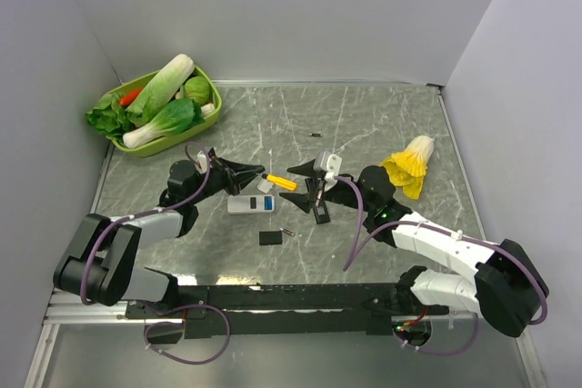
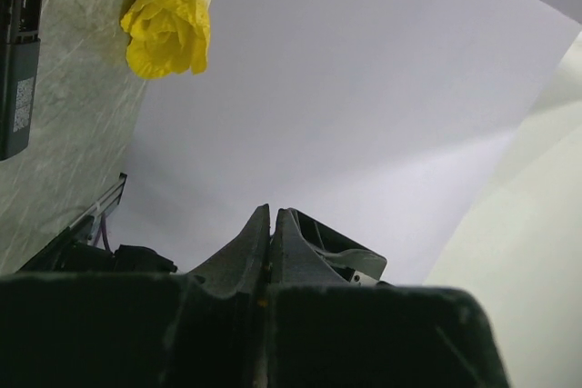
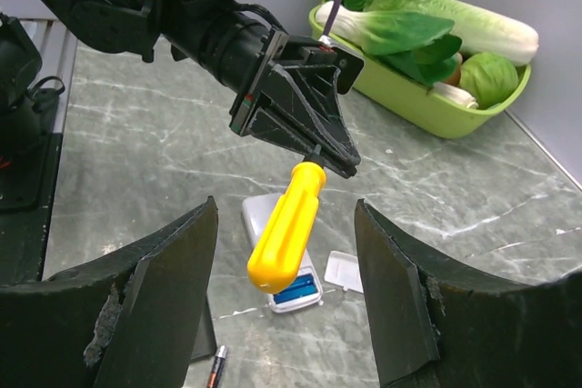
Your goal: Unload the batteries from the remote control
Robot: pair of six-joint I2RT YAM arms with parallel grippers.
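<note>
A white remote control (image 1: 245,204) lies face down at the table's middle, and a blue battery (image 3: 297,293) shows in its open compartment. A loose dark battery (image 1: 287,232) with an orange end lies on the table beside it, also low in the right wrist view (image 3: 216,368). My left gripper (image 3: 336,156) is shut on the shaft of a yellow-handled screwdriver (image 3: 286,238), which hangs over the white remote. My right gripper (image 3: 286,315) stands open on either side of that handle without touching it. A black remote (image 2: 18,52) lies under the right arm.
A white cover plate (image 3: 344,270) lies just behind the white remote's right end, and a black cover plate (image 1: 270,237) sits nearer the bases. A green basket (image 1: 205,117) of toy vegetables stands at the back left. A yellow toy cabbage (image 1: 411,165) lies to the right.
</note>
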